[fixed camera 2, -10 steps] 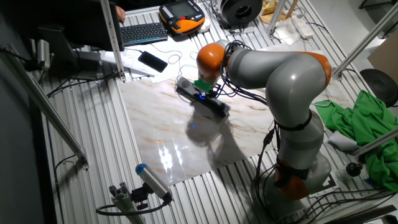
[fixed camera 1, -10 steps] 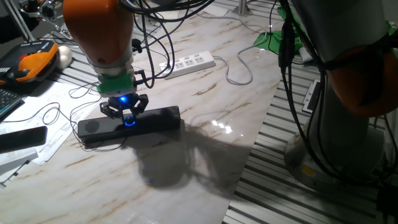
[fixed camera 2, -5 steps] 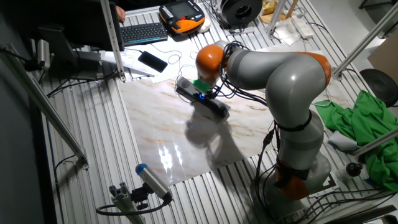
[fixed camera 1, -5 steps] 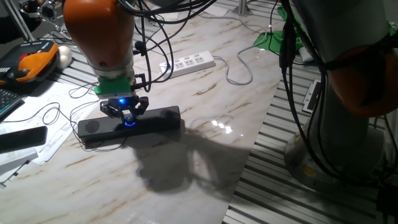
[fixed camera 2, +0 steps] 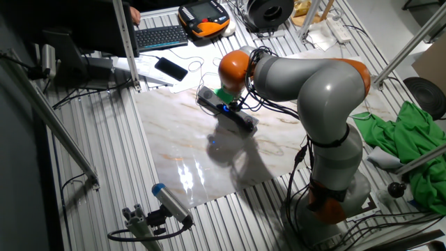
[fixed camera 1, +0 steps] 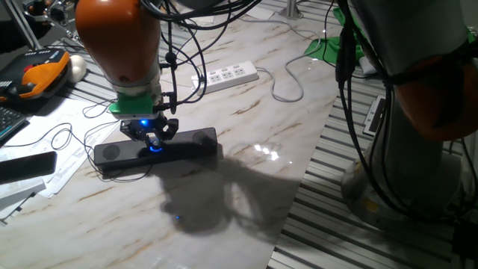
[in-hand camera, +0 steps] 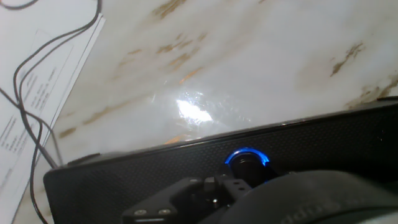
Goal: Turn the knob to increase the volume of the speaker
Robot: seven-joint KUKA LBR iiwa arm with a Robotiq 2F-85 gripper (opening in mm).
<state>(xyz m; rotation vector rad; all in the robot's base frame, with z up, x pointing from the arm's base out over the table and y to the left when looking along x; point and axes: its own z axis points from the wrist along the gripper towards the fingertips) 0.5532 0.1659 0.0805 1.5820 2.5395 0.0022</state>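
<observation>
While the gripper [fixed camera 1: 151,137] sits straight down on the middle of the speaker [fixed camera 1: 187,145], its fingers look closed around the knob [in-hand camera: 247,160], whose blue ring glows directly beneath the hand; the exact pad contact is hidden from both room cameras. Compared with a second ago, the black finger assembly has swung round a little about its own vertical axis, and the green collar above it has shifted with it, while the soundbar under it has not budged on the marble table [fixed camera 1: 246,187]. I take that as the twist being under way, so the volume is probably climbing. From the hand view the lit dial lies just ahead of the dark finger hardware. The white power strip [fixed camera 1: 228,75] lies well beyond the hand, and papers [in-hand camera: 37,106] lie off to one side.
</observation>
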